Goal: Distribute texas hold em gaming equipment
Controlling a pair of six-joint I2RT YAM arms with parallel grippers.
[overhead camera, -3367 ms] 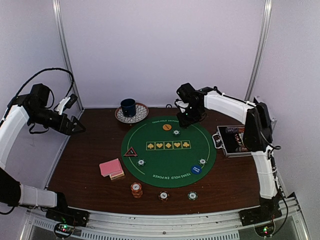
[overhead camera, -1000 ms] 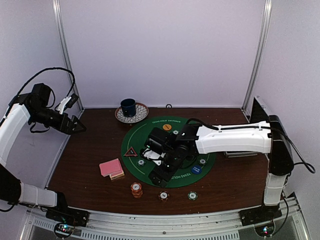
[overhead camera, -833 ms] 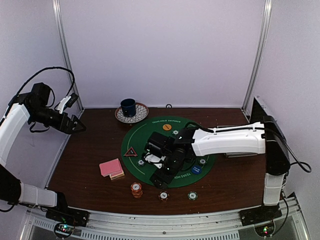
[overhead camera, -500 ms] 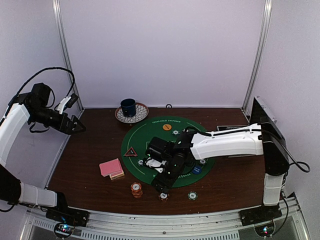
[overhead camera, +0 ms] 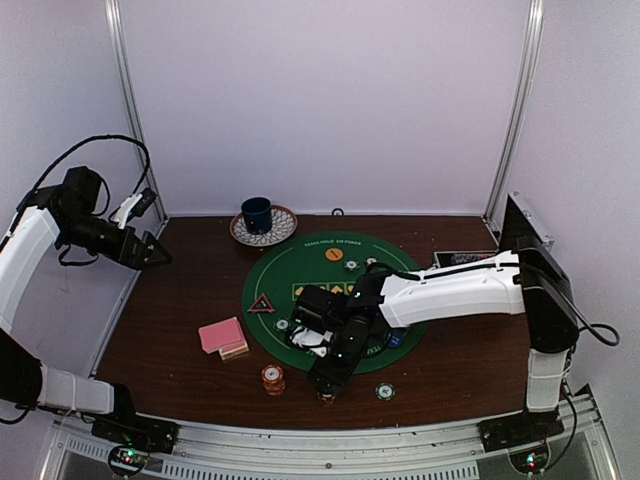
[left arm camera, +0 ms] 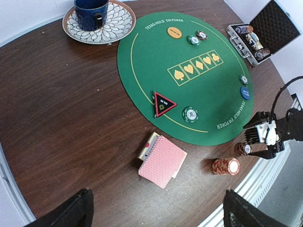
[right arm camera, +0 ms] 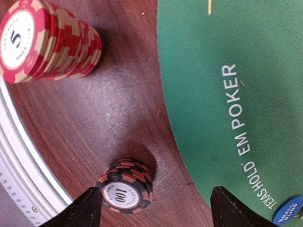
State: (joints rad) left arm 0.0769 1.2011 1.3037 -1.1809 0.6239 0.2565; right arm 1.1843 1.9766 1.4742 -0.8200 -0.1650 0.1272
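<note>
Right fingers (right arm camera: 89, 210) spread, poised over the 100-chip stack (right arm camera: 124, 187), which stands on bare table (right arm camera: 113, 109) just near of the mat (right arm camera: 199, 71). The stack lies between the fingertips, off-centre toward one; contact cannot be told. Left fingers (left arm camera: 66, 215) spread, well apart at far left. The right arm is the nearer.

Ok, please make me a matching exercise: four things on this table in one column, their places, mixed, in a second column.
1. dark blue mug
2. red-rimmed black triangle
3. pink-backed deck of playing cards
4. black-and-red stack of chips marked 100

A. on the round green felt mat
B. on the brown wooden table, between the right arm's fingers
C. on the white patterned plate
D. on the table, left of the mat

Pairs: 1-C, 2-A, 3-D, 4-B
</note>
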